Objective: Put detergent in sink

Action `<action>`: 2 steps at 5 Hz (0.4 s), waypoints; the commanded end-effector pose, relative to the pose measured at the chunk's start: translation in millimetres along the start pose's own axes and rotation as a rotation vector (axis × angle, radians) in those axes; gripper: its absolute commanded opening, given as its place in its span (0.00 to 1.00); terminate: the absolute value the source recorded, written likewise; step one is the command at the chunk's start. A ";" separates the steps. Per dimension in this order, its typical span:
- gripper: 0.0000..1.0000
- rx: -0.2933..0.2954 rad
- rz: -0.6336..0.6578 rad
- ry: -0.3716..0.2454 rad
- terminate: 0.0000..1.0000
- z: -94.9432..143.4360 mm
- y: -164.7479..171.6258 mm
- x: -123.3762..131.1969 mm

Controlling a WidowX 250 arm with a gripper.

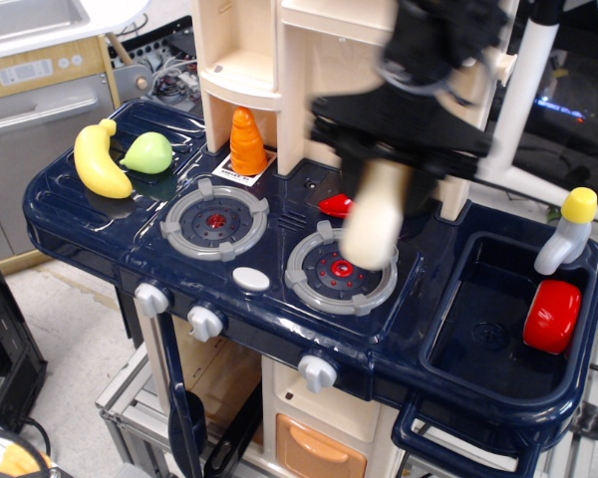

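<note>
The cream-white detergent jug (375, 217) hangs blurred in the air above the right burner (341, 272), held by my black gripper (399, 149), which is shut on its upper part. The jug's neck is hidden by the gripper. The dark navy sink (478, 334) lies to the right of the jug, at the right end of the toy counter. A red object (552, 317) rests against the sink's right wall.
A grey faucet with yellow top (568, 233) stands behind the sink. A banana (98, 159) and green pear (148, 153) lie at the left. An orange carrot (246, 143) stands in the cream cabinet niche. A red pepper (334, 205) shows partly behind the jug.
</note>
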State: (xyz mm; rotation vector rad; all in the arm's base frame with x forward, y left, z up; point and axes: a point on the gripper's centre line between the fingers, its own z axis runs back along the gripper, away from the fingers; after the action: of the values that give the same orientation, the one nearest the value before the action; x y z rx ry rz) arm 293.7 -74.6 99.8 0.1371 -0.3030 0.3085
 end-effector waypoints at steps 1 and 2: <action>0.00 0.001 0.125 -0.083 0.00 19.2 -36.2 10.3; 0.00 -0.014 0.149 -0.129 0.00 13.4 -47.4 9.4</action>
State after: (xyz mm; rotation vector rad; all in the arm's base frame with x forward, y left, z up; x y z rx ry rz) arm 304.6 -122.2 94.4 0.1442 -0.4232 0.4380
